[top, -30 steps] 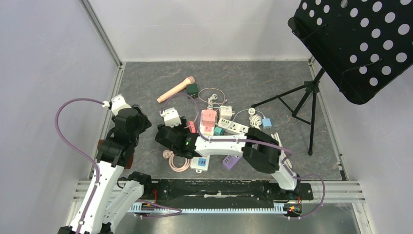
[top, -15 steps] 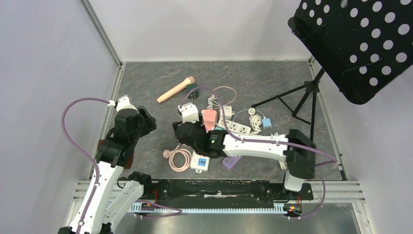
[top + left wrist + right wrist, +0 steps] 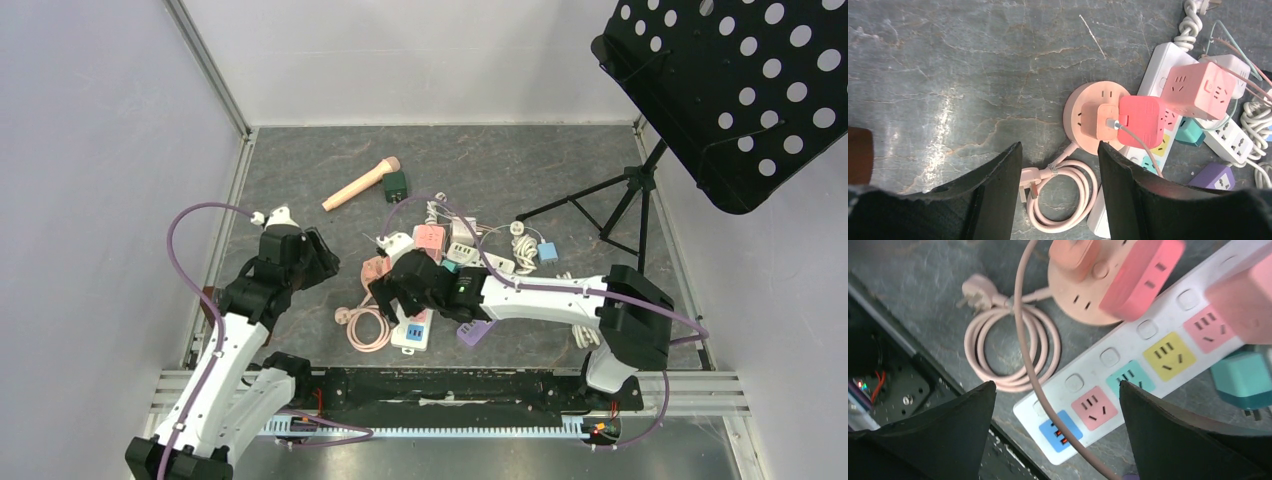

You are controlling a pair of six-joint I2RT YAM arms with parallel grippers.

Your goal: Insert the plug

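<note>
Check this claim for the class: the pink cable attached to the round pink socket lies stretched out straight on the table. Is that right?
Not quite. The pink cable is not stretched out straight. It lies coiled in loops on the table, attached to the round pink socket. The left wrist view shows this.

Pink plug (image 3: 1029, 182) lying loose
We see it flat on the tabletop (image 3: 948, 75), ending the coiled cord (image 3: 1078, 167) of a round peach socket (image 3: 1098, 95).

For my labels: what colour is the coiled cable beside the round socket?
Pale pink; the coiled cable shows best in right wrist view.
</note>
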